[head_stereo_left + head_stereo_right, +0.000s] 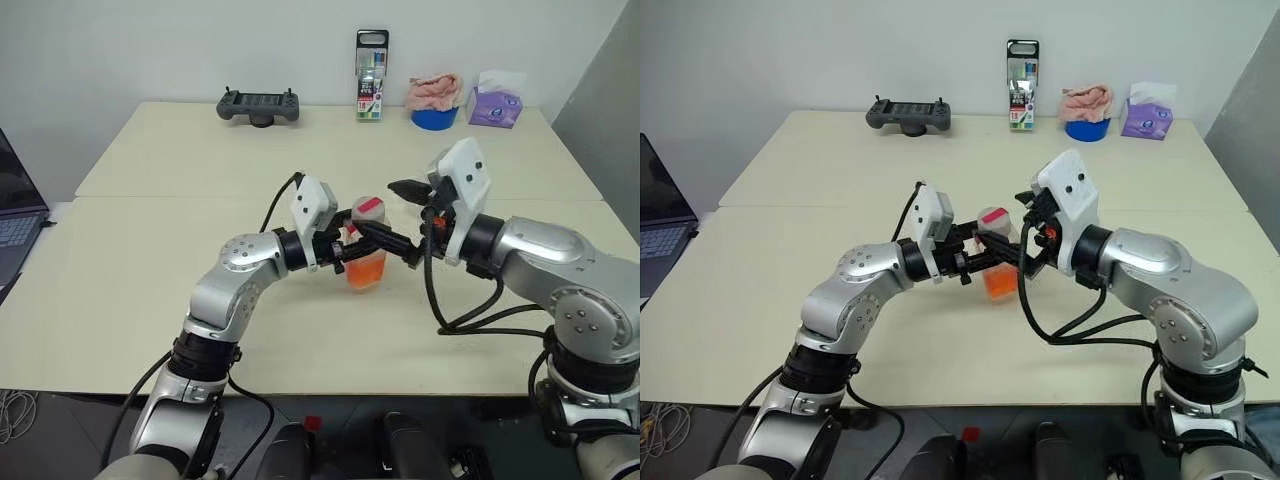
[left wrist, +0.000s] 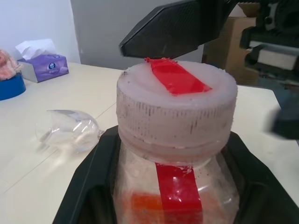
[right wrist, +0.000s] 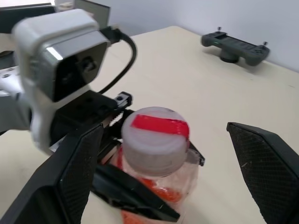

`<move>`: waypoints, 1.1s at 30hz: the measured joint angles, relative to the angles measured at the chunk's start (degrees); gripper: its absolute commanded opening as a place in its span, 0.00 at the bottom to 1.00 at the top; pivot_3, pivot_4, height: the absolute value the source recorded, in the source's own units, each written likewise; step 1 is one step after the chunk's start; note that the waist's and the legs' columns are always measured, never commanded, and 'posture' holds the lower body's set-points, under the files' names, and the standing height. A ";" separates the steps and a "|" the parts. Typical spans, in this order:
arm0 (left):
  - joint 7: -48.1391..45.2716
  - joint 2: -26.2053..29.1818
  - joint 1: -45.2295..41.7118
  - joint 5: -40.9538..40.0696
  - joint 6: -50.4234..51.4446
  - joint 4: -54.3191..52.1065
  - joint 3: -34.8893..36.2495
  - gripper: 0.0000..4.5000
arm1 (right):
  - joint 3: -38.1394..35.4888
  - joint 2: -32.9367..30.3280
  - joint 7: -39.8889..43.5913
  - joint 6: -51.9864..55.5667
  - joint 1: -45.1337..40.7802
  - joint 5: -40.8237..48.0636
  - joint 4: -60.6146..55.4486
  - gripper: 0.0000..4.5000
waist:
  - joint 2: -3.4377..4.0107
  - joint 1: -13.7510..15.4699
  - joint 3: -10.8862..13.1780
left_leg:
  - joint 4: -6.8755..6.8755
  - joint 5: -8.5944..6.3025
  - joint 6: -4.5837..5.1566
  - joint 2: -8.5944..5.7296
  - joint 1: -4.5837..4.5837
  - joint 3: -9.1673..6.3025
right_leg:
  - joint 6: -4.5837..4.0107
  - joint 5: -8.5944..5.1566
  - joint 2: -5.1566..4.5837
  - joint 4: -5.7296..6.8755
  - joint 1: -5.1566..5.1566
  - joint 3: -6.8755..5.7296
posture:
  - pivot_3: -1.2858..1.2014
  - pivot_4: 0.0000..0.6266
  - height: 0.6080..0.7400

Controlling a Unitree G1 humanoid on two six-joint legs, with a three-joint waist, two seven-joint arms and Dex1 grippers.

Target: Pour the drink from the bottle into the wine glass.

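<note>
- The left gripper (image 1: 352,250) clamps its black fingers on the small clear squarish plastic bottle (image 1: 366,265), held upright above the pale table (image 1: 150,240) at its middle.
- The right gripper (image 3: 163,182) stands with jaws wide apart, flanking the pink-and-white cap (image 3: 155,133).
- Orange-red drink (image 1: 366,272) fills the bottle's lower part.
- The clear wine glass (image 2: 67,130) appears to lie on its side nearby.
- Judgement: centre the jaws on the cap, close squarely, then twist while the left keeps the bottle steady.
</note>
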 measured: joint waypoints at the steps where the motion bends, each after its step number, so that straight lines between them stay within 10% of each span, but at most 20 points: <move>1: -0.18 -0.02 -0.21 0.05 -0.10 0.40 0.00 0.47 | 0.00 0.58 -1.21 0.59 0.00 -0.14 -0.22 1.00 | 0.00 0.00 0.00 | 0.00 0.00 0.00 0.00 0.01 0.00 | 0.00 0.00 0.00 0.00 0.00 0.00 | 0.52 0.24 1.00; 8: -1.23 -0.29 -0.74 0.33 -0.21 1.60 -0.01 0.47 | 0.75 3.51 -6.27 3.25 0.00 -0.16 -1.91 0.92 | 0.00 -0.03 0.00 | -0.03 0.00 0.00 0.01 0.00 -0.02 | 0.00 0.00 0.01 0.03 -0.03 -0.02 | 0.52 0.24 1.00; 15: -0.89 -0.55 -0.80 0.52 -0.20 1.65 -0.01 0.47 | 2.29 4.01 -7.24 3.54 -0.02 -0.05 -3.15 0.41 | 0.00 -0.06 0.00 | -0.02 0.00 0.01 0.02 0.00 -0.03 | 0.00 0.00 0.02 0.05 -0.03 -0.02 | 0.52 0.24 1.00; 22: -0.59 -0.56 -0.83 0.60 -0.20 1.65 -0.02 0.47 | 2.92 2.37 -5.62 1.84 -0.36 -0.05 -1.88 0.41 | 0.00 -0.07 0.00 | -0.03 0.00 0.01 0.01 0.00 -0.01 | 0.00 0.00 0.02 0.04 -0.03 -0.01 | 0.52 0.24 1.00; 33: 0.17 -0.40 -1.07 0.71 -0.12 1.35 0.50 0.47 | 12.82 -11.25 37.28 -31.65 -10.47 -5.79 31.02 0.41 | 0.00 -0.30 0.00 | -0.01 0.00 0.03 0.07 0.08 0.05 | 0.01 0.00 0.08 -0.06 0.07 -0.03 | 0.52 0.24 1.00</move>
